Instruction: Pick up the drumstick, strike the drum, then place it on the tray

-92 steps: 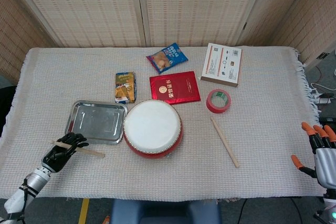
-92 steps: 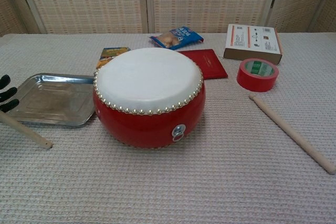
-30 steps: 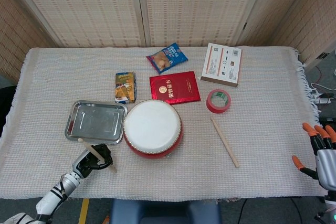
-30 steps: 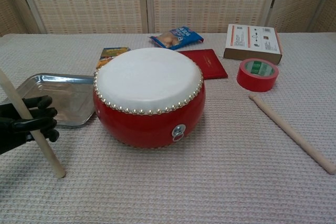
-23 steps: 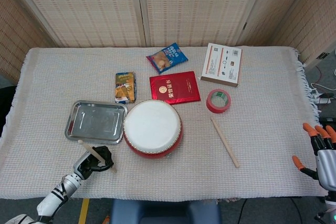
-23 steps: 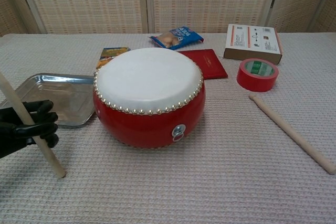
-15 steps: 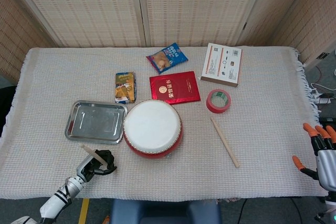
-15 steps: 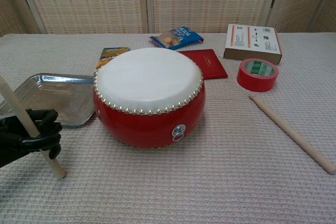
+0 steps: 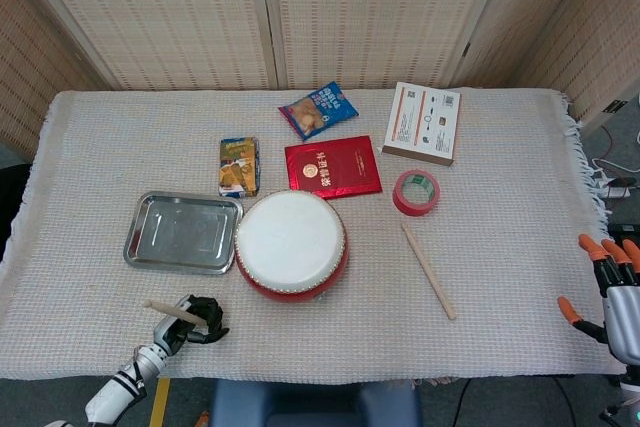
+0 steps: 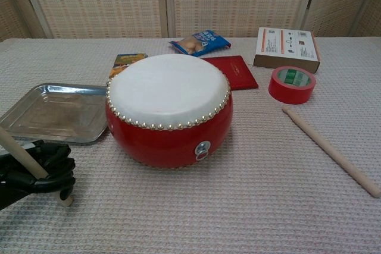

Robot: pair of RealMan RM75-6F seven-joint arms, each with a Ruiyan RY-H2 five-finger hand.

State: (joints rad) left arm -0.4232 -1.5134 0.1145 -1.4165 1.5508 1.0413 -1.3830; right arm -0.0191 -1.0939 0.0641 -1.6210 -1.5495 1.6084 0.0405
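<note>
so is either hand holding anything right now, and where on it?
Left hand grips a drumstick near its lower end; right hand holds nothing.

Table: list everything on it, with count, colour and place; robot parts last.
Drum: 1, red with white head, centre.
Tray: 1, silver, left of the drum.
Drumsticks: 2, pale wood; one in the left hand, one lying right of the drum.
Tape roll: 1, red, right of the booklet.
Booklet: 1, red, behind the drum.
Snack bag: 1, blue, far centre.
Small packet: 1, yellow-orange, behind the tray.
Box: 1, white and orange, far right.
Left hand: black, near edge, grips a drumstick.
Right hand: orange-tipped, off the right edge, holds nothing.
</note>
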